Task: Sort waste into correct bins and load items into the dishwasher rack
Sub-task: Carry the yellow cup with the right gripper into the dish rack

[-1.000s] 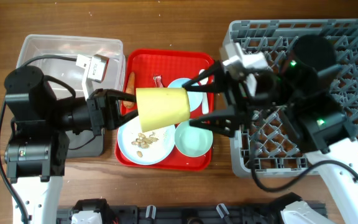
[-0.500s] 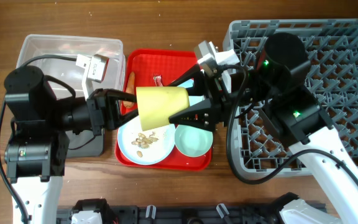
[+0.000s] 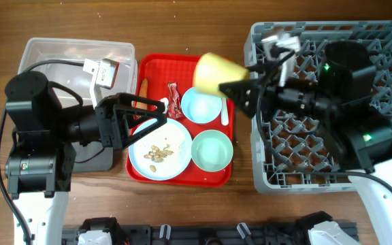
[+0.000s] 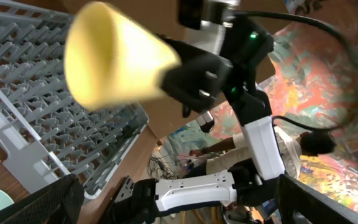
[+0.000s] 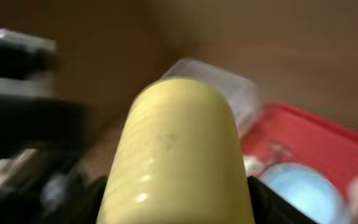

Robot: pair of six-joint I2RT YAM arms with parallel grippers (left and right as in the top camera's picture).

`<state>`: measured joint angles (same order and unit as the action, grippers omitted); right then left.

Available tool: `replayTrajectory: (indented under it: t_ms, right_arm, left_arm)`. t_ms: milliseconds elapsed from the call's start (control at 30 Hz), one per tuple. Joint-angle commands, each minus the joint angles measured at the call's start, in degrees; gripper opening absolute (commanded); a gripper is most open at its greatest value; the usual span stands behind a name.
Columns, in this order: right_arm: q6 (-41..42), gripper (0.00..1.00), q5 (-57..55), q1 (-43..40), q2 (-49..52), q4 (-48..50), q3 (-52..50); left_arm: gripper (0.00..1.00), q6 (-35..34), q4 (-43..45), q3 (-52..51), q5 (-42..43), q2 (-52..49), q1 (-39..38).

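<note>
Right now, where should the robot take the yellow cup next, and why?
Probably carry the yellow cup a little to the right, over the grey dishwasher rack. The right tool is shut on it, the left tool stands open and apart, and the cup hangs over the red tray's right edge, not yet above the rack's pegs.

Cup [image 3: 218,73] — yellow. Tray [image 3: 182,60] — red. Rack [image 3: 386,41] grey, gridded. Far bowl [image 3: 201,105] pale blue; near bowl [image 3: 211,151] pale green; plate [image 3: 180,140] pale blue.

The brown wooden surface [image 3: 182,27] carries a clear tub [image 3: 73,46] at the left, with a black tray [image 3: 97,158] just nearer the robot and partly hidden. A red serving tray [image 3: 182,60] lies mid-surface, and the grey dishwasher rack [image 3: 264,178] stands at the right.
</note>
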<state>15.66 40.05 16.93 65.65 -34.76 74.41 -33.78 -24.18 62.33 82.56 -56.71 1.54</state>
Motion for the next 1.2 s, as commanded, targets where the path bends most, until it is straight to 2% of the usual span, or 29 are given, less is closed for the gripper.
replayTrajectory:
  t_ms: [0, 100, 233, 367, 533, 733, 1167]
  right_arm:
    - [3.85, 0.53, -29.05, -0.9, -3.28, -8.63, 0.33]
    - [10.12, 0.52, -43.04, -0.9, -3.26, -20.22, 0.33]
    - [15.5, 0.53, -53.07, -0.9, -1.29, -29.9, 0.33]
    - [16.0, 0.53, -52.92, -0.9, 3.02, -35.04, 0.33]
    - [14.27, 0.53, -48.04, -0.87, 8.26, -36.52, 0.31]
    - [14.29, 0.53, -47.71, -0.87, 13.2, -38.4, 0.24]
    - [14.08, 0.52, -46.47, -0.9, 14.29, -40.11, -0.07]
  left_arm:
    - [1.0, 0.28, 0.2, 0.63, 1.36, 0.46, -0.15]
    - [1.0, 0.28, 0.17, 0.63, 1.36, 0.46, -0.15]
    - [1.0, 0.31, 0.2, 0.63, 1.33, 0.46, -0.15]
    - [1.0, 0.31, 0.2, 0.63, 1.36, 0.46, -0.15]
    - [1.0, 0.31, 0.2, 0.63, 1.36, 0.46, -0.15]
    - [1.0, 0.31, 0.2, 0.63, 1.36, 0.46, -0.15]
    - [1.0, 0.31, 0.17, 0.63, 1.36, 0.46, -0.15]
